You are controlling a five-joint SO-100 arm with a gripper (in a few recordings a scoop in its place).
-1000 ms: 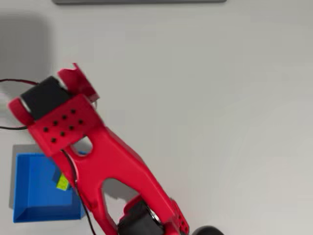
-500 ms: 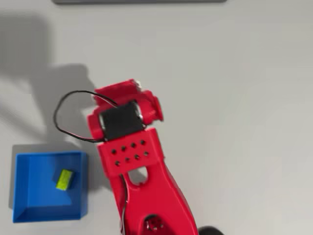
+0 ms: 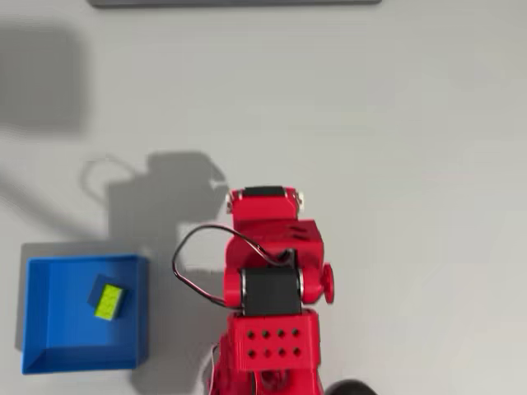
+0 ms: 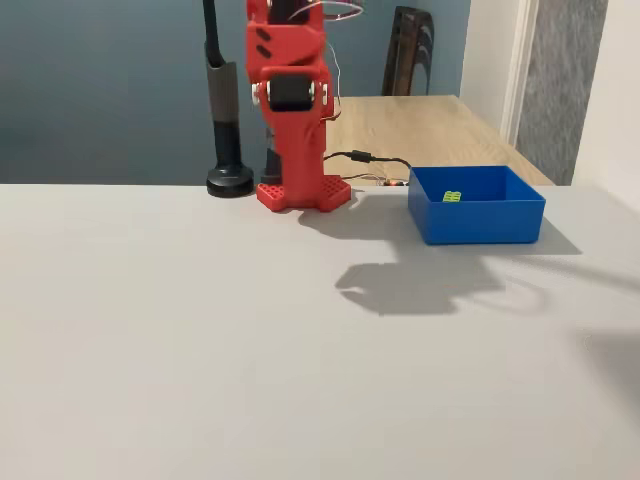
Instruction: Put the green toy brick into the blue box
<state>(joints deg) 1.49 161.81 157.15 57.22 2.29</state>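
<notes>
The green toy brick (image 3: pixel 108 301) lies loose inside the blue box (image 3: pixel 49 346), near the box's middle, with nothing touching it. From the side, the green toy brick (image 4: pixel 453 197) peeks over the wall of the blue box (image 4: pixel 475 225). The red arm is folded up over its base, well right of the box in the overhead view. My gripper (image 3: pixel 263 200) points away from the base, its fingers hidden under the wrist. In the fixed view the gripper (image 4: pixel 290 100) hangs high above the table. Nothing shows in it.
A black cable (image 3: pixel 193 263) loops off the arm's left side. A black post on a round foot (image 4: pixel 229 180) stands beside the red base (image 4: pixel 303 195). A wooden table (image 4: pixel 420 120) and a chair (image 4: pixel 405 50) stand behind. A dark strip (image 3: pixel 235 2) lines the far edge.
The arm swung away from above the box to the right and folded back over its base. The brick stays lying in the box.
</notes>
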